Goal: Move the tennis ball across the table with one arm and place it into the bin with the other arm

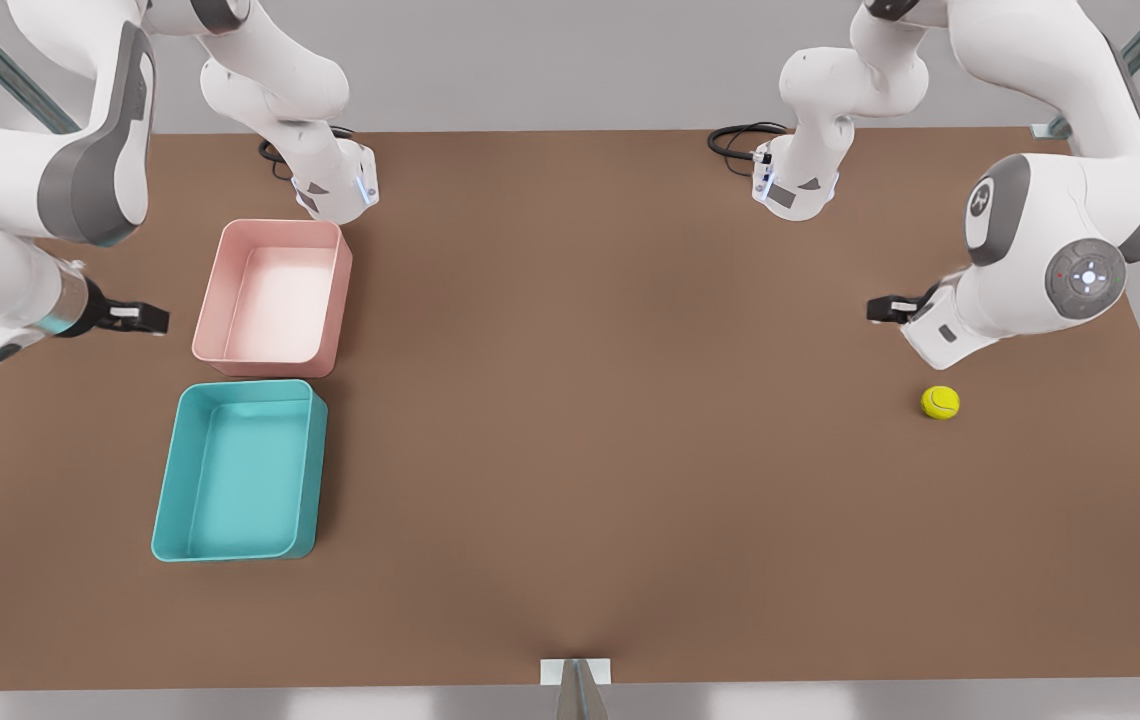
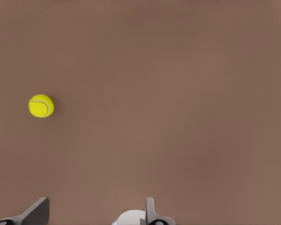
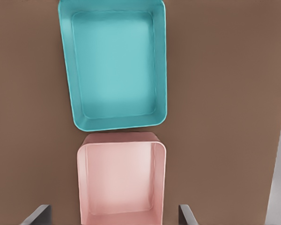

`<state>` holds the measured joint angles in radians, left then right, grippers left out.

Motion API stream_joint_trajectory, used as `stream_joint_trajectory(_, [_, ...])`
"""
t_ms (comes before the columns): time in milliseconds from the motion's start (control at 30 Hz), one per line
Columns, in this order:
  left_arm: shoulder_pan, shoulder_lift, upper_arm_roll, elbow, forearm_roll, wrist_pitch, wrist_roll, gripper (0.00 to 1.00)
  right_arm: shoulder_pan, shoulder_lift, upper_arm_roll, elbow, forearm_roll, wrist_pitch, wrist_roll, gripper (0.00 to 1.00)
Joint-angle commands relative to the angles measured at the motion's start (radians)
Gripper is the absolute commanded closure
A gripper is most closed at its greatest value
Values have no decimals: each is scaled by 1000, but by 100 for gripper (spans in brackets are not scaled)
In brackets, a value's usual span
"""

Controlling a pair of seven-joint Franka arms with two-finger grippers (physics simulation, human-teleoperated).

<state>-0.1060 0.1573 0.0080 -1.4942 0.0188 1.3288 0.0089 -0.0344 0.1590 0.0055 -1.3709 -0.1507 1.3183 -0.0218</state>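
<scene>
Wide open, both hands hold nothing.

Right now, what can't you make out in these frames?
- Left gripper, front view: seen side-on, so the finger gap is unreadable there.
- Right gripper, front view: same problem.
- Pink tray, right wrist view: one end is cut off by the frame edge.
- Table, front view: far corners are hidden behind the arms.
</scene>
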Motion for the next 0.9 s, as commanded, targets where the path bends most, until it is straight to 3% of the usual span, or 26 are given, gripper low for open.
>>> stream_joint_trajectory(0, [2,-1,1,0,4,96,-107,0,-2,-10,1,-7,-10,82,-27,0])
stream_joint_trajectory(67, [5,1,3,-1,3,90,-99,0,-1,7,-7,3,-1,61,-24,0])
stream_joint_trajectory(100, [40,10,3,-9,4,101,237,78,-13,37,-7,-4,43,44,-18,0])
stream_joint_trajectory(200, [180,90,23,-77,7,361,1216,79,-4,42,-1,-8,43,55,-20,0])
stream_joint_trajectory(300, [250,136,21,-116,-2,527,1646,79,-1,50,1,-11,56,62,-20,0])
stream_joint_trajectory(367, [319,137,21,-247,4,634,1980,79,-1,51,1,-24,63,68,-20,0])
stream_joint_trajectory(400, [385,133,24,-395,0,871,2226,79,-1,51,1,-25,65,68,-20,0])
stream_joint_trajectory(433, [405,133,38,-449,-7,948,2317,79,-1,50,1,-25,68,65,-18,0])
stream_joint_trajectory(567, [451,145,53,-462,4,952,2399,79,-1,48,1,-37,83,61,-20,0])
stream_joint_trajectory(633, [522,125,52,-574,73,1167,2419,79,-2,31,1,-68,94,64,-21,0])
stream_joint_trajectory(700, [523,148,52,-606,79,1248,2424,79,-1,33,1,-70,100,65,-21,0])
stream_joint_trajectory(867, [534,215,52,-607,82,1222,2421,79,-1,33,1,-77,111,64,-21,0])
